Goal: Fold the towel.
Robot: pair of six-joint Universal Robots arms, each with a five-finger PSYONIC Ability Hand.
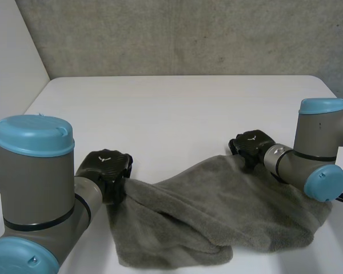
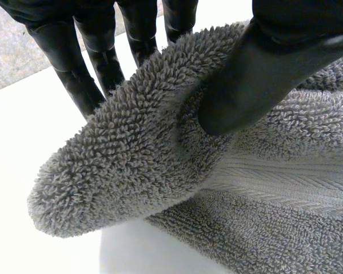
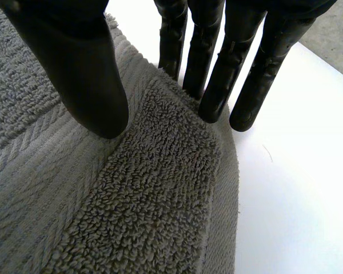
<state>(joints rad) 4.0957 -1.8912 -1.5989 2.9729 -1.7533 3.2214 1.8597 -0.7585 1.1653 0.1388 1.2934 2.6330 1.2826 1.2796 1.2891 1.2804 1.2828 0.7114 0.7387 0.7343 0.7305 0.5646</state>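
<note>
A grey towel [image 1: 217, 211] lies rumpled across the near part of the white table [image 1: 177, 108]. My left hand [image 1: 106, 166] is at the towel's left corner. In the left wrist view its thumb [image 2: 257, 80] presses that fluffy corner [image 2: 131, 160] against the fingers [image 2: 74, 68] behind it, so the corner is pinched and lifted. My right hand [image 1: 251, 142] is at the towel's far right corner. In the right wrist view its fingers [image 3: 217, 74] are straight with their tips at the cloth's edge. The thumb [image 3: 86, 74] stands apart above the towel [image 3: 148, 194], which lies flat there.
A grey concrete wall rises behind the table's far edge. Bare white tabletop stretches from the towel to that edge. Both arms' grey joints with blue caps stand at the near left and right.
</note>
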